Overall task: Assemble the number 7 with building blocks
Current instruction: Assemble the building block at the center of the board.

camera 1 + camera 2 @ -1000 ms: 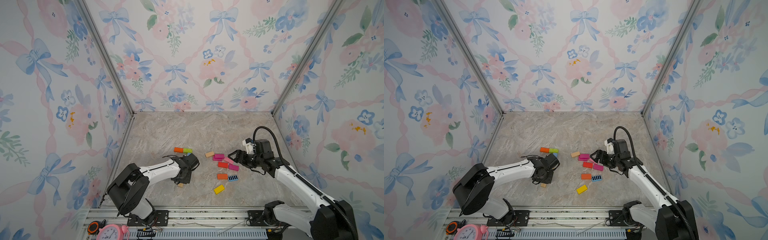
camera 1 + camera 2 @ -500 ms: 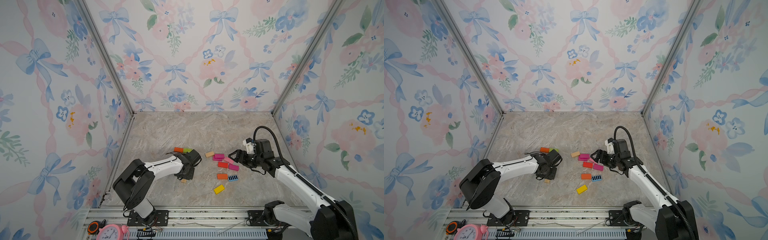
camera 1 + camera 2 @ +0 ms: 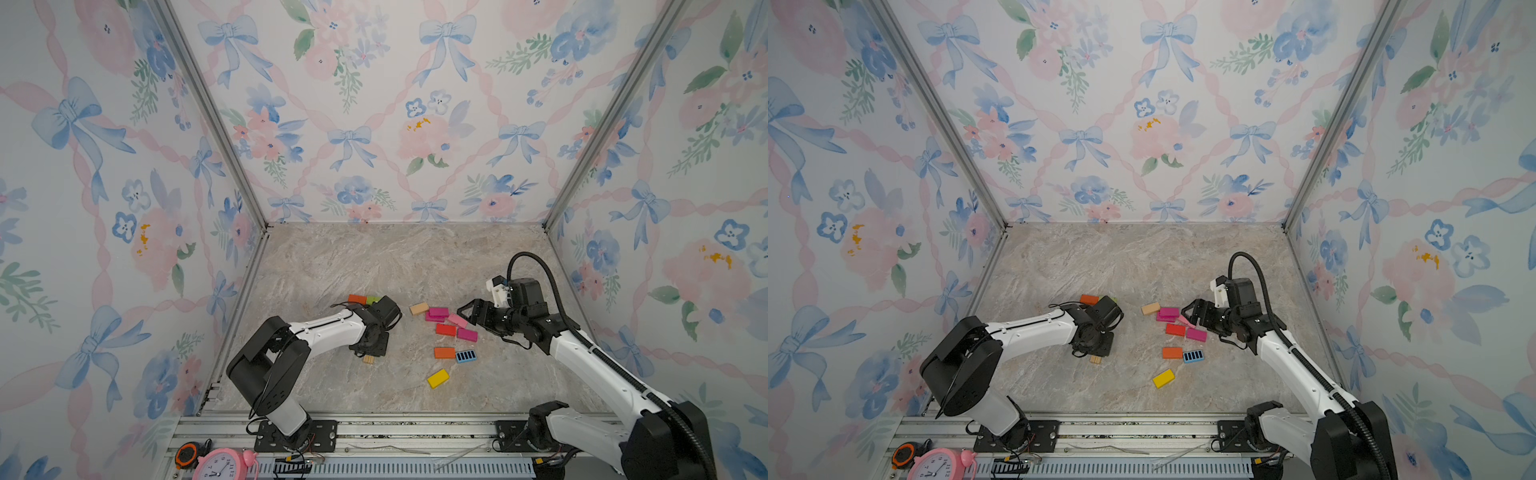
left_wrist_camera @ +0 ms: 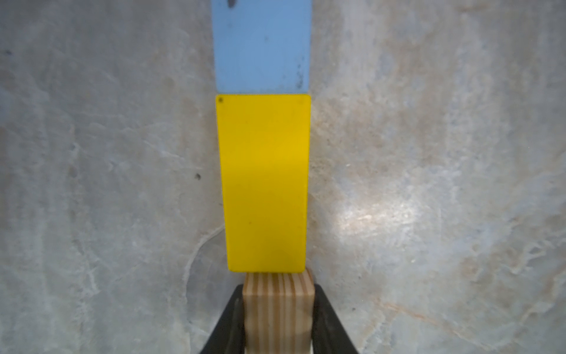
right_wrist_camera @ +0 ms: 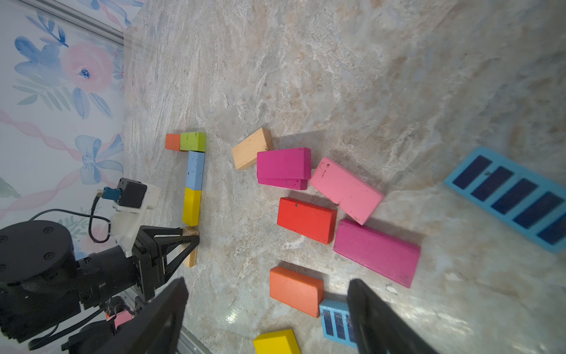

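The number 7 lies flat left of centre: an orange block [image 5: 173, 142] and a green block [image 5: 193, 141] form the bar, and a light blue block [image 5: 195, 170] and a yellow block [image 5: 192, 207] form the stem. My left gripper [image 4: 278, 294] is shut on a lined wood block [image 4: 278, 309], whose end touches the yellow block [image 4: 265, 184]. In both top views the left arm hides most of the stem. My right gripper [image 3: 467, 313] hovers open, with nothing in it, over the loose building blocks.
Loose blocks at centre right are tan [image 3: 419, 308], stacked magenta [image 3: 437, 313], pink [image 3: 457, 320], red [image 3: 445, 329], magenta [image 3: 467, 334], orange [image 3: 444, 353], striped blue [image 3: 466, 356] and yellow [image 3: 438, 378]. A pink clock [image 3: 216, 467] and a tape measure [image 3: 187, 455] sit on the front rail.
My left arm has swung and carried the wood block a little farther back, up against the yellow block. The right arm has not moved.
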Controlling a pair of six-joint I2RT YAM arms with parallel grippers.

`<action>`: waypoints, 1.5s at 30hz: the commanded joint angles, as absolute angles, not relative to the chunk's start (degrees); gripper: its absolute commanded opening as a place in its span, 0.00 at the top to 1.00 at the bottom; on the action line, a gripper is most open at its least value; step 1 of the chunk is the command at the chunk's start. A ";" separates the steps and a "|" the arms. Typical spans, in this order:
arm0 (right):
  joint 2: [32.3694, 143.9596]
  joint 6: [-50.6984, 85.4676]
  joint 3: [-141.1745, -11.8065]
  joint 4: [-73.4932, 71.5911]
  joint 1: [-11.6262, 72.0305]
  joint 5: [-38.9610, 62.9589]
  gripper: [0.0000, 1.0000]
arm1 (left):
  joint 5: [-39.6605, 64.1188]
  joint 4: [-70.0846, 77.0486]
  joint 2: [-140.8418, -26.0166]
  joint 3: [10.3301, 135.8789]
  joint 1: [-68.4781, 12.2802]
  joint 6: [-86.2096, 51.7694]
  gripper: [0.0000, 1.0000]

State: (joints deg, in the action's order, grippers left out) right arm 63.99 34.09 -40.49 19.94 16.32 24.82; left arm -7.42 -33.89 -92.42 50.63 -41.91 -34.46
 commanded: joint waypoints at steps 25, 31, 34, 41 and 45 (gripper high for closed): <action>62.93 34.45 -40.61 19.87 17.05 24.35 0.16 | -7.78 -35.07 -95.82 48.87 -39.91 -32.31 0.57; 62.77 34.37 -40.52 19.91 17.05 24.26 0.16 | -7.86 -35.16 -95.23 48.45 -39.89 -32.34 0.51; 62.93 34.54 -40.25 19.39 17.05 24.43 0.16 | -7.88 -35.33 -94.75 48.01 -39.86 -32.47 0.48; 63.76 34.69 -40.18 18.41 17.23 24.52 0.16 | -6.84 -35.80 -92.24 48.11 -39.93 -32.50 0.36; 65.64 35.27 -41.05 17.18 17.69 25.09 0.16 | -6.15 -36.55 -88.63 48.98 -39.91 -32.04 0.24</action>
